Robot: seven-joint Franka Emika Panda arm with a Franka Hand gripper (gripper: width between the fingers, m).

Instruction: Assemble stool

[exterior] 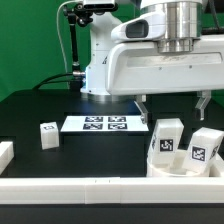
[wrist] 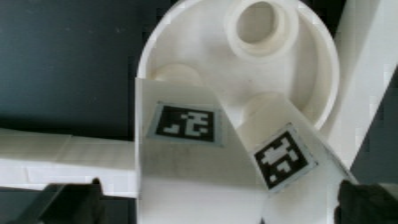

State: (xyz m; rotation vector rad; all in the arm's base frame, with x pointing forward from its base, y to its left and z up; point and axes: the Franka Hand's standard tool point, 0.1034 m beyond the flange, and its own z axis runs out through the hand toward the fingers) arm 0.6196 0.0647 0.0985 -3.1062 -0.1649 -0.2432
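Note:
The round white stool seat lies flat at the exterior view's right, just behind the front rail. Two white legs with tags stand upright on it, one beside the other. A third loose leg stands on the black table at the left. My gripper hangs open above the two standing legs, touching nothing. In the wrist view the seat shows an open round hole. The two legs rise toward my gripper, whose dark fingertips stand wide on either side.
The marker board lies flat on the table behind the loose leg. A long white rail runs along the front edge and another piece sits at the left. The robot's base stands at the back.

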